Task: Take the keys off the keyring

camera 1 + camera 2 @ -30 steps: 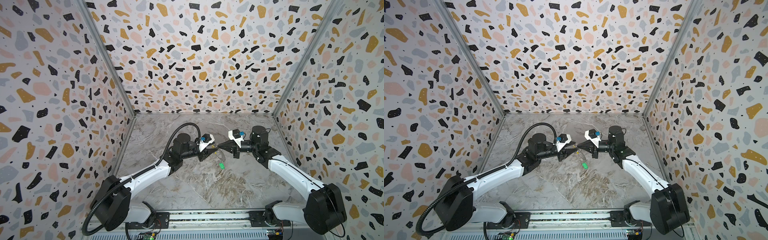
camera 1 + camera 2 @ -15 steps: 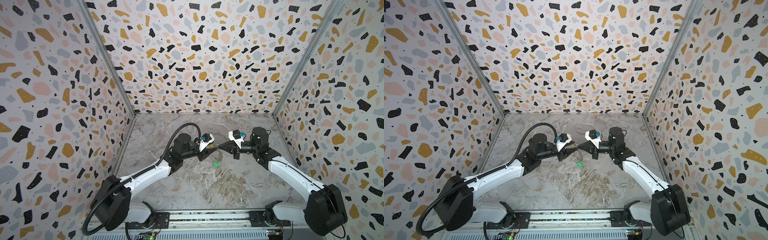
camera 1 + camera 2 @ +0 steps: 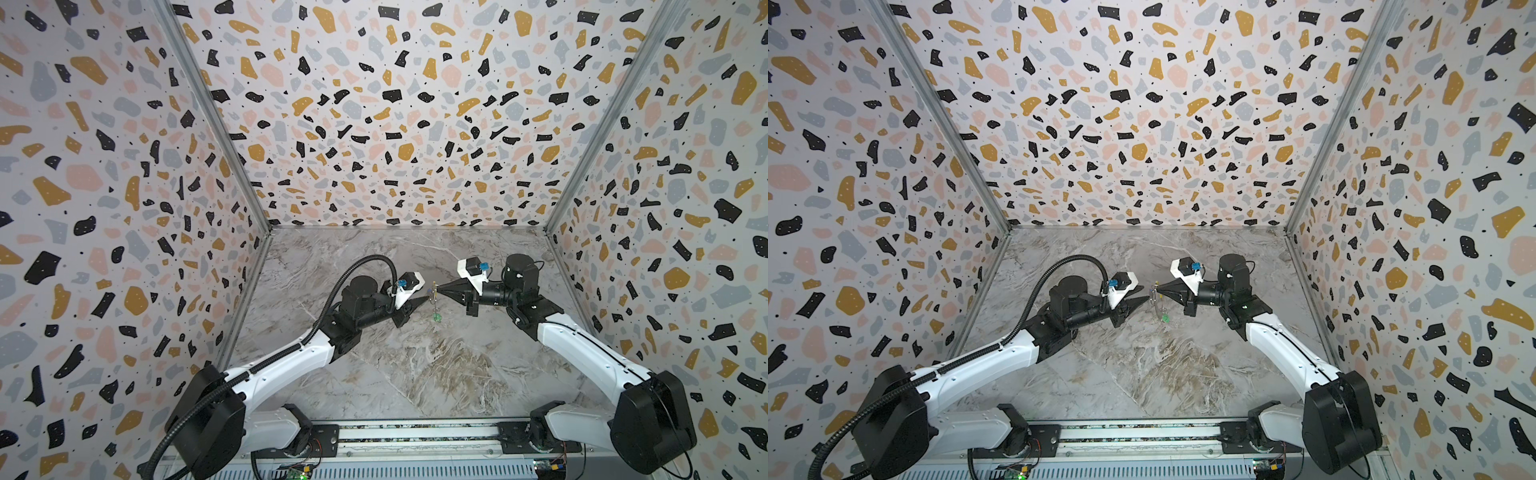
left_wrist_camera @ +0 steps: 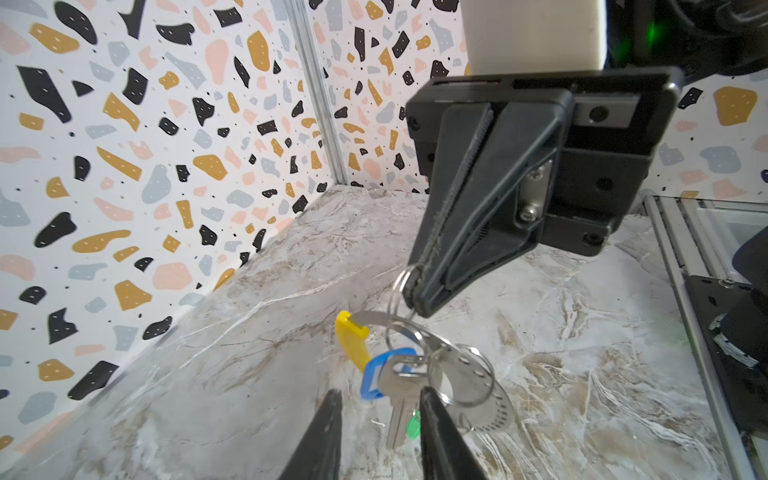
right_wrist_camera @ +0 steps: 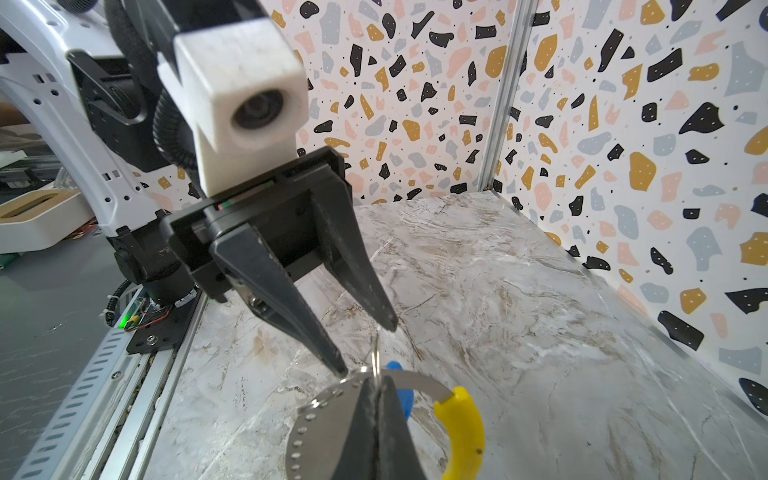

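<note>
1. The right gripper (image 4: pixel 415 293) is clamped tight on a small split ring (image 4: pixel 396 282).
2. The keyring (image 5: pixel 419 381), with its yellow sleeve (image 5: pixel 461 424), hangs below it in mid-air above the table (image 3: pixel 415 365).
3. The blue-tagged key (image 4: pixel 384 376) and the green-tagged key (image 4: pixel 412 428) dangle from the bunch.
4. The left gripper (image 5: pixel 368 347) is parted and empty, just beside the bunch. One tip is possibly touching the keyring.

The keyring (image 5: pixel 320 415) is thin shiny metal, its yellow sleeve (image 5: pixel 463 428) smooth glossy plastic; the keys (image 4: pixel 395 415) are bright metal; the table (image 4: pixel 208 374) looks like smooth marble.
</note>
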You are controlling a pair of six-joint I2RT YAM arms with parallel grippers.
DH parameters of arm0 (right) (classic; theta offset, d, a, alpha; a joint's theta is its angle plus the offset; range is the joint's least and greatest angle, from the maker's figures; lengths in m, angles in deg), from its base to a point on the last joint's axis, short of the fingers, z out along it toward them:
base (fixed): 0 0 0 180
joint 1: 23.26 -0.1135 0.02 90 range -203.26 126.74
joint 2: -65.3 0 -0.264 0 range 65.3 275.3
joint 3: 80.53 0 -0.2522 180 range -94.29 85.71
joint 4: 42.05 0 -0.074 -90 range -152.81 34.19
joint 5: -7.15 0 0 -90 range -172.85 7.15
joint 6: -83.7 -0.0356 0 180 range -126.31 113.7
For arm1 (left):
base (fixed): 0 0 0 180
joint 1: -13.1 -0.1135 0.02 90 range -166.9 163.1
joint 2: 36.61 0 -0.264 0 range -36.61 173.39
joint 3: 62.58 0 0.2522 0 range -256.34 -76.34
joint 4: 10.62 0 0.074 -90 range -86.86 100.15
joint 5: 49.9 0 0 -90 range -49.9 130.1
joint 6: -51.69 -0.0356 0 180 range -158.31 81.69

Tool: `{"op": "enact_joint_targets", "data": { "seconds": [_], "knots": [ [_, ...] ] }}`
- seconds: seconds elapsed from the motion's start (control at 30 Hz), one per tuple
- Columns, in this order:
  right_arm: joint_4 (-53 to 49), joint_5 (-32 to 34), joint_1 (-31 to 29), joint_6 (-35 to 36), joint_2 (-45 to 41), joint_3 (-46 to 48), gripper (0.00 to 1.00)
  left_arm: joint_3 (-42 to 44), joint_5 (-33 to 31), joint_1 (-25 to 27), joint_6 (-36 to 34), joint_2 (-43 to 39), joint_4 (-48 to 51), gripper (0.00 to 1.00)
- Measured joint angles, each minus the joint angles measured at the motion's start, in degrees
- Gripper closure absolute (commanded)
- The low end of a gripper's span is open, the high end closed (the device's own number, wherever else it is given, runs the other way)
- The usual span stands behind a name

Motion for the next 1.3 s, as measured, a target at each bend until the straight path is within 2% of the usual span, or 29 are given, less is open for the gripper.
{"op": "enact_joint_targets", "data": {
  "seconds": [0.37,0.63,1.03,1.3],
  "knots": [
    [1.7,0.2,-0.3,-2.3,-0.3,1.5,1.0,0.0,0.0,0.3,3.5,4.0,-6.7,0.67],
    [3.9,-0.3,-0.3,-4.2,-0.5,1.5,1.0,0.0,2.1,0.3,5.4,5.7,-10.8,0.79],
    [5.3,-3.5,-0.3,-6.3,-0.3,1.5,1.0,-0.8,3.2,0.3,4.7,5.9,-11.2,0.81],
    [6.2,-3.2,-0.3,-6.6,0.2,1.6,1.0,-2.2,3.6,0.4,3.1,6.0,-8.9,0.79]
  ]
}}
